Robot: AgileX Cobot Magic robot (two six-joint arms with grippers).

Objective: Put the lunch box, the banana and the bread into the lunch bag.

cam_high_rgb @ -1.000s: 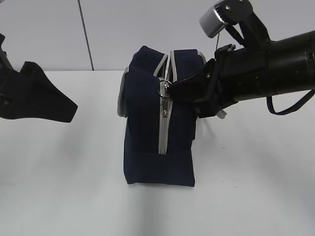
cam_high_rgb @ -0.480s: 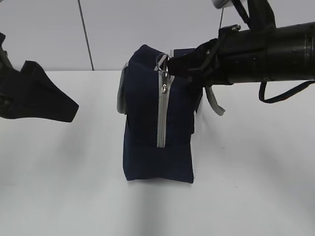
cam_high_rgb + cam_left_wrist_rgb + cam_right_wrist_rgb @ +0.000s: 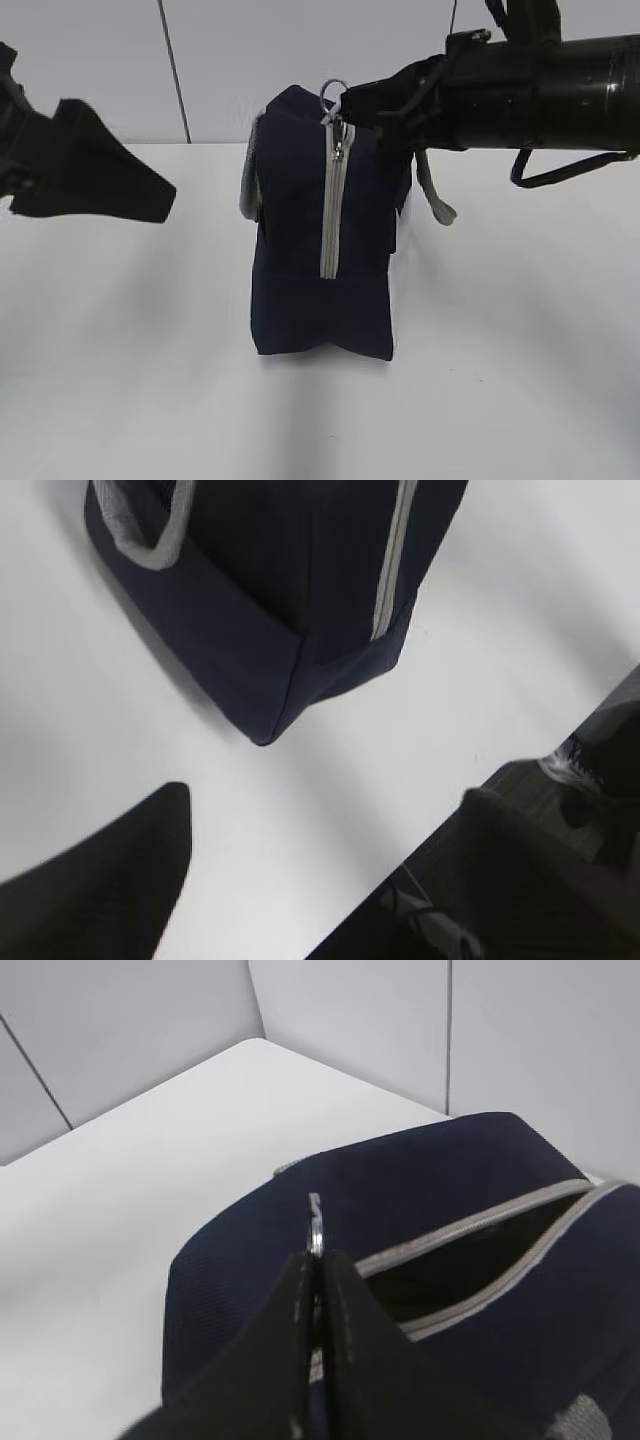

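Tabletop is white and bare in the foreground, and right in the middle of it the lunch bag stands upright, navy fabric with its narrow end facing the exterior camera. Grey zipper runs up that end, closed along the visible side, while the right wrist view shows the top seam parted, a dark gap between the grey edges. Right gripper is at the bag's top corner, fingers pinched together on the metal ring pull. One grey webbing handle dangles off the bag's right side under the arm. Left gripper hovers off to the left, well apart from the bag, fingers spread wide, holding nothing.
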